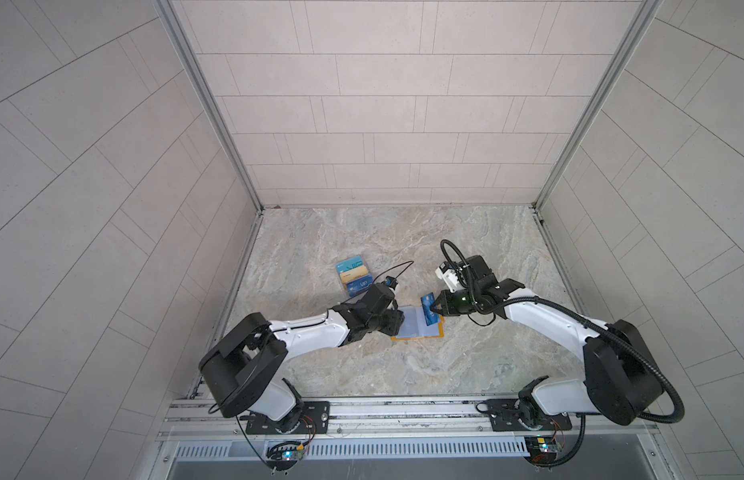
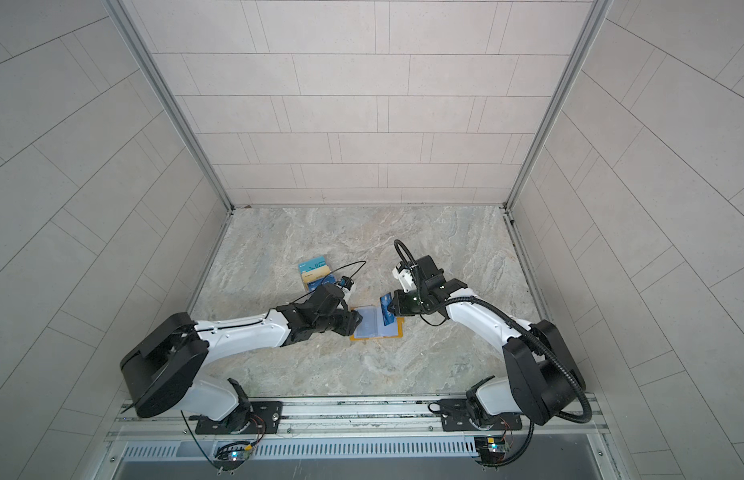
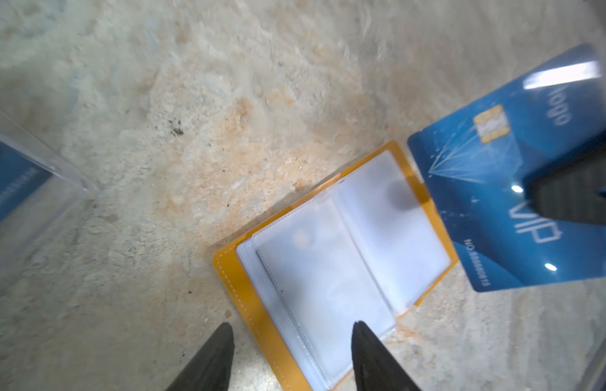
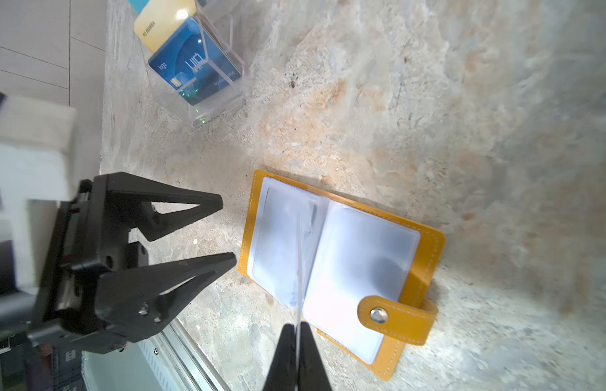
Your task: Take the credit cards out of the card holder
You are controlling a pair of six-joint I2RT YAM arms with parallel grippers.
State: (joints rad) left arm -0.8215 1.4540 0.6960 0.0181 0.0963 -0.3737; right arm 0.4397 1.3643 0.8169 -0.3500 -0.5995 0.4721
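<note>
The blue card (image 3: 491,203) is out, pinched in the right end effector (image 4: 297,327); left end effector (image 4: 228,232) gapes empty beside the holder (image 4: 430,243); visible sleeves (image 4: 362,257) look bare.

We're in a robot test cell, a lab rig and no home: pale tile-patterned wall panels (image 1: 362,104) box in three sides and silver aluminium frame posts (image 1: 212,108) climb the corners. A white-and-black left robot arm (image 1: 312,332) and matching right robot arm (image 1: 549,320) are bolted to a slotted aluminium rail (image 1: 403,409) along the front edge of the grey marble-look tabletop (image 1: 362,365). A small green circuit board (image 1: 288,455) is lit below.
</note>
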